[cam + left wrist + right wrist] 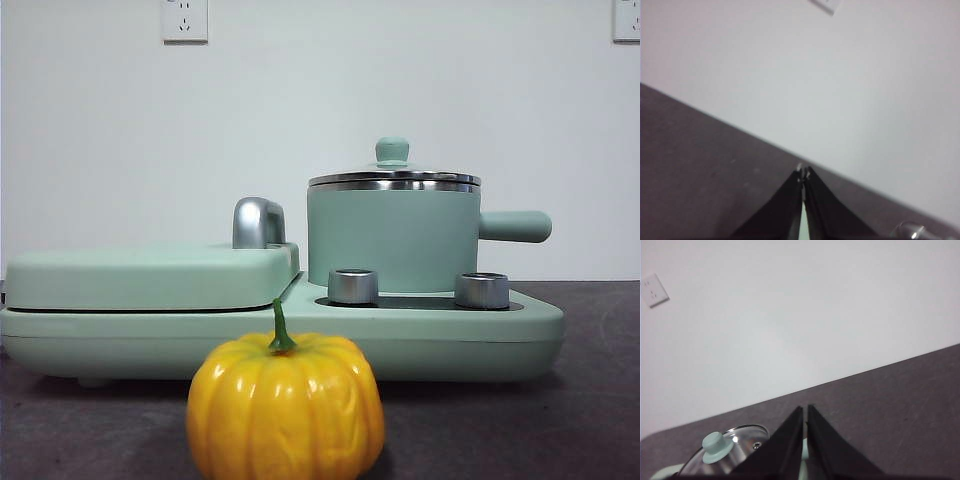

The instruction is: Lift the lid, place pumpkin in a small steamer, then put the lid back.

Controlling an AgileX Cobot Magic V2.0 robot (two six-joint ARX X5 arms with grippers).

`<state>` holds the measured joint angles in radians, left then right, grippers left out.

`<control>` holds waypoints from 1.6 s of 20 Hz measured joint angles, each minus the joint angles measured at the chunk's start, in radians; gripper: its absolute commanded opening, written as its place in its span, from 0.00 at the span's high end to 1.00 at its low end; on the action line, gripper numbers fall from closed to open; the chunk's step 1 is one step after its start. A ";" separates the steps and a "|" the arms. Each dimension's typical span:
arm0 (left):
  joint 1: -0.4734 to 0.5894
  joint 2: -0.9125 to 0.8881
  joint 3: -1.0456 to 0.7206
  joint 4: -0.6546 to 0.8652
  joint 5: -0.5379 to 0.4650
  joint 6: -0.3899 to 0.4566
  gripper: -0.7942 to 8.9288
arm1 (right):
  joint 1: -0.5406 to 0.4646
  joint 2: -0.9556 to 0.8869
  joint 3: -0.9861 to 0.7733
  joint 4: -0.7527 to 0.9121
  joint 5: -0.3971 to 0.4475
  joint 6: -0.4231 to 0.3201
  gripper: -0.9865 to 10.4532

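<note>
The yellow-orange pumpkin [286, 405] with a green stem sits on the dark table at the front, in front of the appliance. The small steamer [393, 238], a mint-green pot with a side handle to the right, stands on the right half of the appliance base. The glass lid [393, 177] with its mint knob sits on the pot. It also shows in the right wrist view [726, 455]. My right gripper [805, 410] is shut and empty, held above and apart from the lid. My left gripper [803, 172] is shut and empty over the bare table. Neither arm shows in the front view.
The wide mint-green appliance base [500, 335] carries two silver knobs [352, 286] and a flat rectangular cover [150, 275] on its left half with a silver handle [258, 222]. A white wall with sockets [184, 20] stands behind.
</note>
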<state>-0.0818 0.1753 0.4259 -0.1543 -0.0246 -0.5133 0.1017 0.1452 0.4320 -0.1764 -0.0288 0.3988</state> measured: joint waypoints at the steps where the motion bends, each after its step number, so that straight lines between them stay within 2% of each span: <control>1: 0.000 0.028 0.034 -0.033 0.000 0.021 0.91 | 0.000 0.026 0.031 -0.015 -0.009 -0.018 0.90; 8: 0.000 0.228 0.233 -0.180 0.016 0.119 0.91 | 0.000 0.230 0.204 -0.071 -0.151 -0.177 0.90; 14: -0.002 0.404 0.340 -0.217 0.159 0.235 0.91 | 0.000 0.418 0.310 -0.142 -0.262 -0.302 0.90; 19: -0.004 0.533 0.405 -0.241 0.226 0.335 0.91 | 0.000 0.536 0.344 -0.194 -0.294 -0.408 0.90; 25: -0.031 0.659 0.460 -0.280 0.240 0.511 0.91 | 0.000 0.615 0.347 -0.226 -0.334 -0.601 0.90; 29: -0.061 0.727 0.469 -0.288 0.276 0.646 0.91 | 0.000 0.640 0.347 -0.240 -0.335 -0.708 0.80; 31: -0.077 0.750 0.471 -0.286 0.298 0.703 0.87 | 0.000 0.644 0.347 -0.245 -0.335 -0.741 0.73; 32: -0.088 0.760 0.471 -0.283 0.306 0.737 0.81 | 0.000 0.645 0.347 -0.245 -0.335 -0.760 0.70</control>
<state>-0.1699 0.9356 0.8967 -0.4370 0.2813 0.2234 0.1017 0.7898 0.7792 -0.4213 -0.3641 -0.3607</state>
